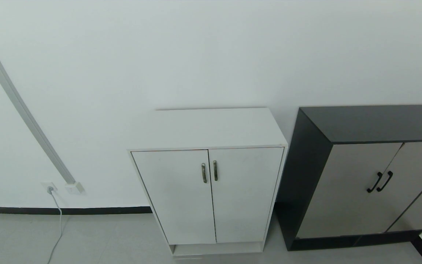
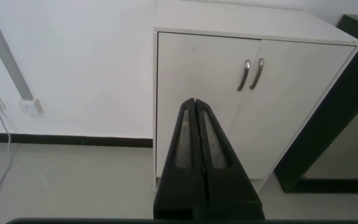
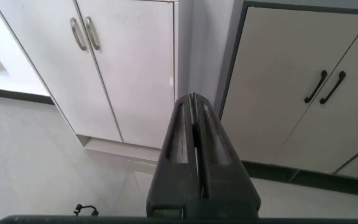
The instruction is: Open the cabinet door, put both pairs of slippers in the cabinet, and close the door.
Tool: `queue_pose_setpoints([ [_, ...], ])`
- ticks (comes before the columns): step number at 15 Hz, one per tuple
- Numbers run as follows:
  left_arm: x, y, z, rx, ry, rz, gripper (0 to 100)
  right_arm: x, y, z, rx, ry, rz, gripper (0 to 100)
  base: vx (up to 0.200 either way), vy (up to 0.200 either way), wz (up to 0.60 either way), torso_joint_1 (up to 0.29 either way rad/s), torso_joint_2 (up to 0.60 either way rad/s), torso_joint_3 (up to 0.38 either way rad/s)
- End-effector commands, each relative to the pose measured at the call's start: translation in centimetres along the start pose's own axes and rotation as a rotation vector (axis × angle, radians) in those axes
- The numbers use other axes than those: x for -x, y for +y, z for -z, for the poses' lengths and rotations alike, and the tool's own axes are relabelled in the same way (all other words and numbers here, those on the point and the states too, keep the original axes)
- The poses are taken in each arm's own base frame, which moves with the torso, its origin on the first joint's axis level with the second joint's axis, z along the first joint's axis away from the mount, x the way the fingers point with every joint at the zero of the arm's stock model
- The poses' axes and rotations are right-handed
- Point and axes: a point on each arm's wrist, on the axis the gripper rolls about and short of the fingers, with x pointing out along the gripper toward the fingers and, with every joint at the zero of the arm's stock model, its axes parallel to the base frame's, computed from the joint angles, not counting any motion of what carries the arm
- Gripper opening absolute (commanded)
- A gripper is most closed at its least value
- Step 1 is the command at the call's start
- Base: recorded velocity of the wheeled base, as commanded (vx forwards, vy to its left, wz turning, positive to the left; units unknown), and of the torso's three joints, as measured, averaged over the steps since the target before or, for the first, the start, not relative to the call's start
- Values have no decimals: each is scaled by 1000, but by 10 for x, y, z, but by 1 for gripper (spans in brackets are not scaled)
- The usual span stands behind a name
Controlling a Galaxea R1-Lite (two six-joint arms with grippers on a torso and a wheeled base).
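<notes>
In the head view the white cabinet [image 1: 181, 198] is seen shut just left of the black cabinet [image 1: 376, 123], its stiff, light doors judged best pulled by the slim handles [image 1: 215, 170]; in the left wrist view the left jaws are clenched empty, in the right wrist view the right jaws likewise.

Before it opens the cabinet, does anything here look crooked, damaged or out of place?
Nothing stands out. The white cabinet stands straight against the wall, both doors shut and flush, handles level. The dark cabinet beside it is shut too. A cable runs from the wall socket to the floor, clear of both.
</notes>
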Motion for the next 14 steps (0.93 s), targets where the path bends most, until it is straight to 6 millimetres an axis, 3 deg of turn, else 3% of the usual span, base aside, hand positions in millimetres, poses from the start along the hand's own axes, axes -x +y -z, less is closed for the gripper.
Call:
queue_pose_setpoints([
  [1, 0, 0, 0, 0, 2, 0, 0, 0, 0, 0, 2, 4, -19, 0, 0, 0, 0, 0, 0, 0],
  [5, 0, 0, 0, 0, 2, 0, 0, 0, 0, 0, 3, 4, -52, 0, 0, 0, 0, 0, 0, 0],
  [8, 0, 0, 0, 0, 2, 0, 0, 0, 1, 0, -3, -4, 106, 0, 0, 0, 0, 0, 0, 0],
  [14, 0, 0, 0, 0, 2, 18, 0, 6, 2, 2, -65, -91, 123, 0, 0, 0, 0, 0, 0, 0],
])
